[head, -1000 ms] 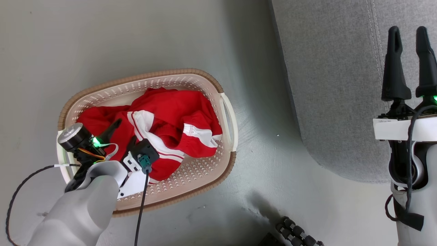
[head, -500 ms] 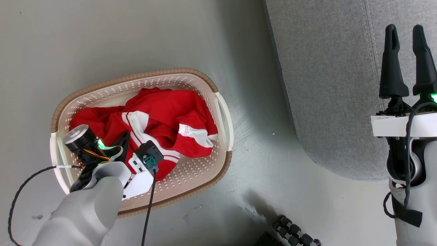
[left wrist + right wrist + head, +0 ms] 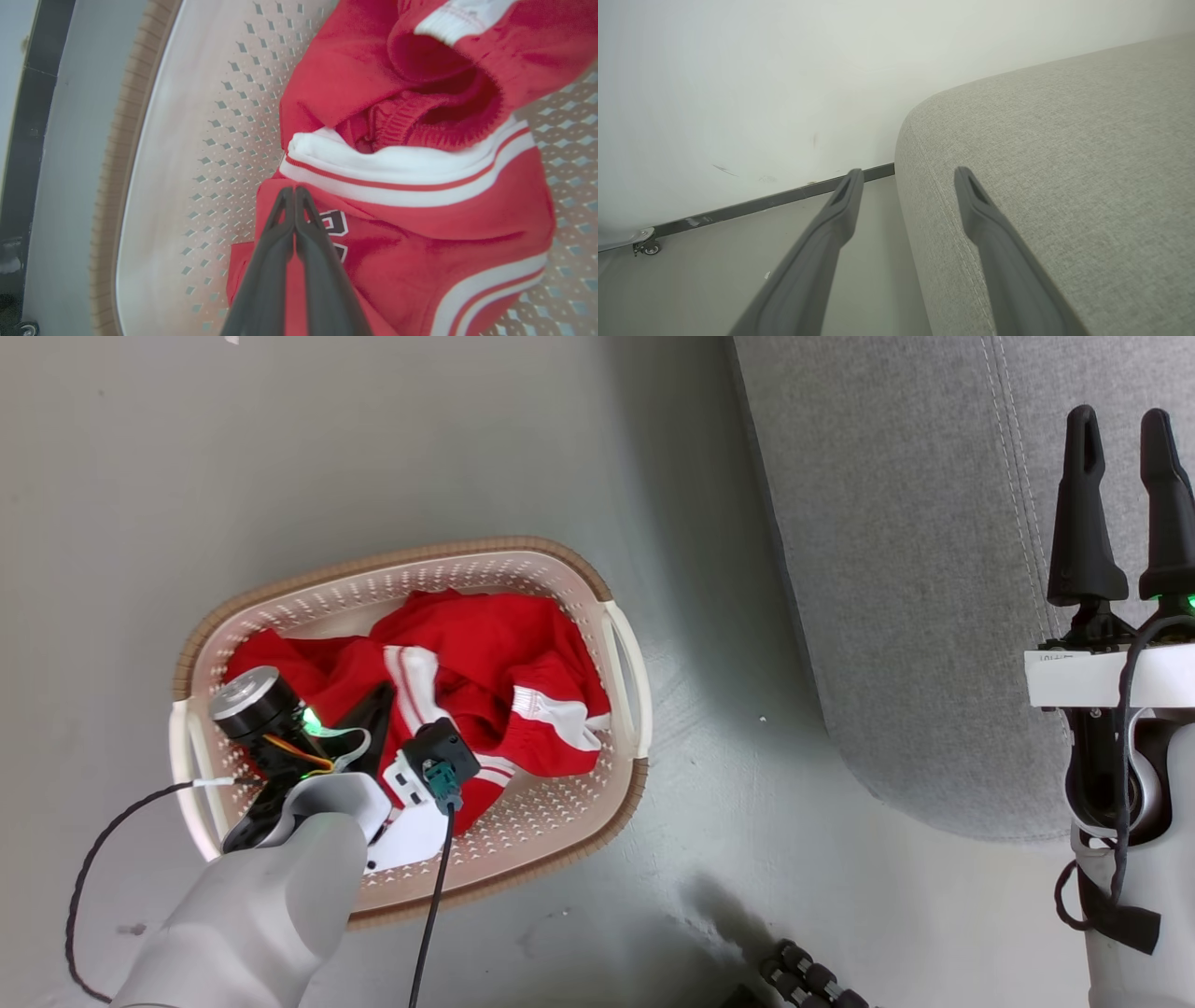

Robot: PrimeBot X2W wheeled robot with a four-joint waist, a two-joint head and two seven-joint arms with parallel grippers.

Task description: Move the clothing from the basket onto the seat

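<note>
The red clothing [image 3: 504, 649] lies bunched in the laundry basket [image 3: 317, 602], near the grey sofa [image 3: 915, 569]. The left gripper [image 3: 294, 189] is squeezed together at the lettered top [image 3: 383, 233]; I cannot tell if it caught cloth. The right gripper [image 3: 1120, 425] is spread wide. A thin pinch could slip when lifted.

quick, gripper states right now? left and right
Left gripper: shut, tips against the clothing in the basket; whether cloth is pinched cannot be told.
Right gripper: open, holding nothing, by the seat.
</note>
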